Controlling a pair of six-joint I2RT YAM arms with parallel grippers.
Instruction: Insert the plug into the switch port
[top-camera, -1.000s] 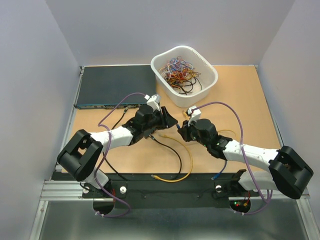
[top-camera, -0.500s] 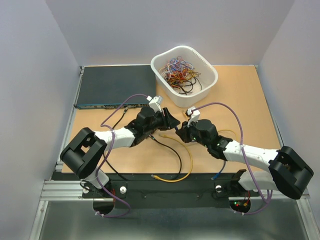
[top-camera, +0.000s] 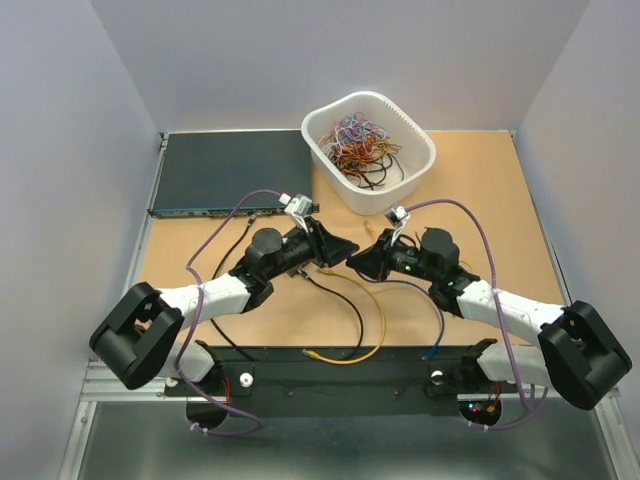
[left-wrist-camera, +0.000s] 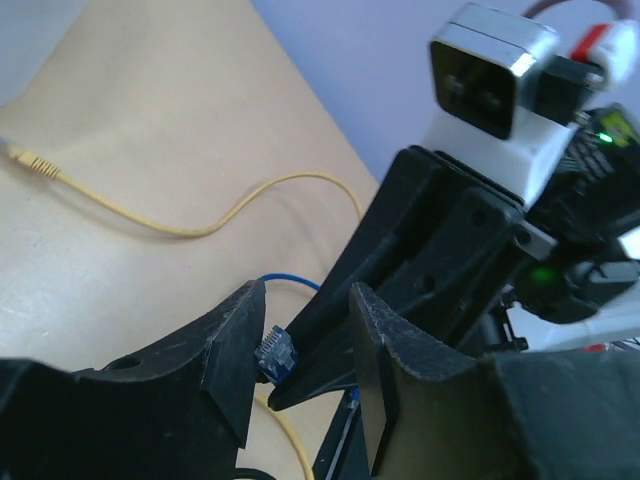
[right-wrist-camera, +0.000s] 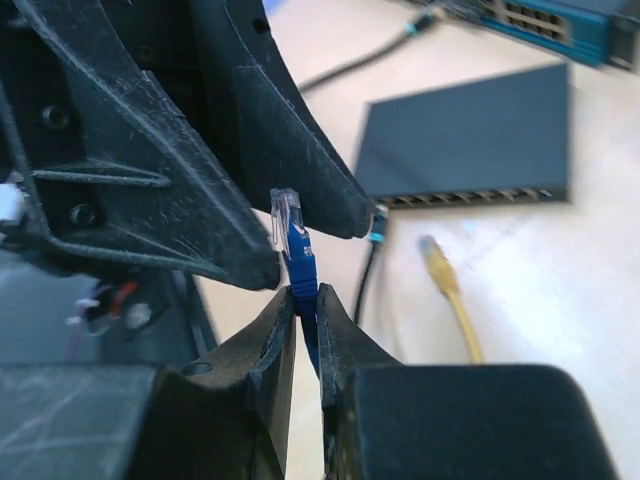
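Note:
My right gripper (right-wrist-camera: 305, 300) is shut on the boot of the blue plug (right-wrist-camera: 289, 232) and holds it about level above the table. My left gripper (left-wrist-camera: 305, 365) is open, its jaws standing either side of that plug (left-wrist-camera: 275, 352) and of the right fingertip. The plug lies close to the left finger (left-wrist-camera: 232, 345). In the top view both grippers meet at mid-table, the left gripper (top-camera: 338, 248) and the right gripper (top-camera: 358, 258). The small flat black box (right-wrist-camera: 470, 140) lies beyond, with its row of switch ports (right-wrist-camera: 480, 197) along the near edge. In the top view it is hidden under my left arm.
A white basket (top-camera: 420, 150) full of cables stands at the back. The wide dark grey unit (top-camera: 225, 170) with a teal strip lies back left. A yellow cable (top-camera: 370, 310), a black cable (top-camera: 340, 295) and a blue cable (top-camera: 440, 330) lie on the table near the front.
My left arm has raised its gripper, its elbow swung left, and its open jaws have come round the blue plug. My right wrist has turned, still shut on the plug.

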